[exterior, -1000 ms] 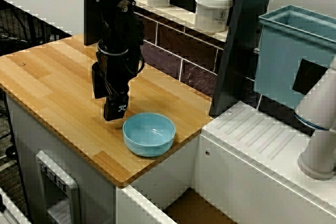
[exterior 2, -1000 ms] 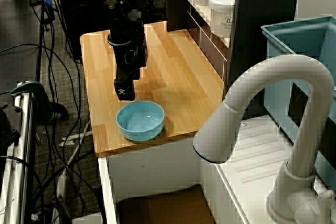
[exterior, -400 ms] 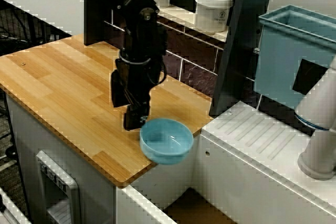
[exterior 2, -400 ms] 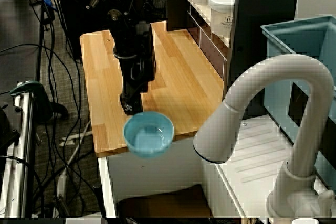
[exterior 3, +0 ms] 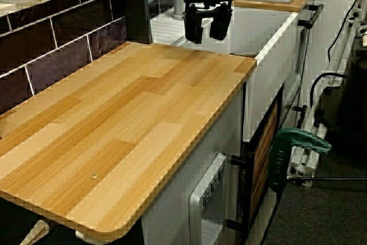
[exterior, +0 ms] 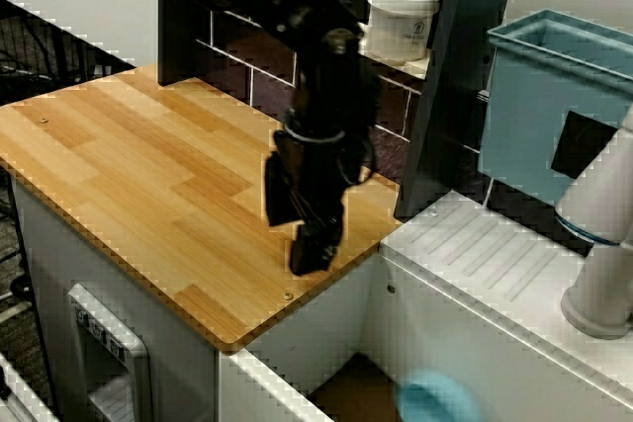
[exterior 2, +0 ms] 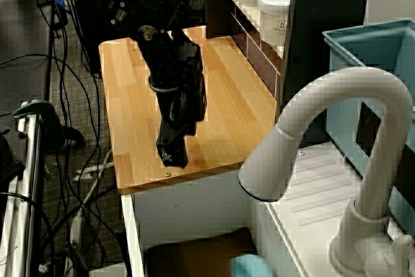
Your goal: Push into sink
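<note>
Bowl (exterior: 435,400) dropped off counter into sink (exterior 2: 194,251), below gripper (exterior: 309,254).

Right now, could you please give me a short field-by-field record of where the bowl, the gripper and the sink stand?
bowl: blue bowl, blurred, off the wooden counter, down in the sink
sink: white walls, brown floor, below the counter's end
gripper: gripper open, holding nothing, above the counter edge nearest the sink
other: white faucet beside the sink
</note>
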### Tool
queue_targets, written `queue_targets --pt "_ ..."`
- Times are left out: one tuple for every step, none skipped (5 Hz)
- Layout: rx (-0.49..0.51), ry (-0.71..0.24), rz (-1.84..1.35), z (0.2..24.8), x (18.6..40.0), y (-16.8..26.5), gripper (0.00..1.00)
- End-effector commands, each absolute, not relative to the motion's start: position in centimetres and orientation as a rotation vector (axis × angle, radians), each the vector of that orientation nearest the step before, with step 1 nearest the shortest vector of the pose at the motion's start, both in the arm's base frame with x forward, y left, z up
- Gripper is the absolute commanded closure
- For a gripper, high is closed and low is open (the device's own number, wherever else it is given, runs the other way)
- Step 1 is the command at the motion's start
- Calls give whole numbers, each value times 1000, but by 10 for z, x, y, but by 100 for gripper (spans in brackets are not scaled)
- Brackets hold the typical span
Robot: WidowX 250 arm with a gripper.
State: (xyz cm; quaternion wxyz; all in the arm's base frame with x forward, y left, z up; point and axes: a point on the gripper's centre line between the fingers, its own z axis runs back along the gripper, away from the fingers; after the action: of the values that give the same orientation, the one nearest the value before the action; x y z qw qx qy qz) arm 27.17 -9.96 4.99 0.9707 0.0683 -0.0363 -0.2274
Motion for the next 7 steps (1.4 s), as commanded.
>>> queue_targets --pt "152 -135 -501 66 260 -122 0" --pt "138 -131 -506 69 250 -116 0" --pt "138 -131 -506 69 250 -116 0" --pt "138 -131 -506 69 250 -116 0" --pt "138 -131 -506 69 250 -116 0" --pt "138 -131 -506 69 250 -116 0" --pt "138 -131 -506 69 250 -116 0"
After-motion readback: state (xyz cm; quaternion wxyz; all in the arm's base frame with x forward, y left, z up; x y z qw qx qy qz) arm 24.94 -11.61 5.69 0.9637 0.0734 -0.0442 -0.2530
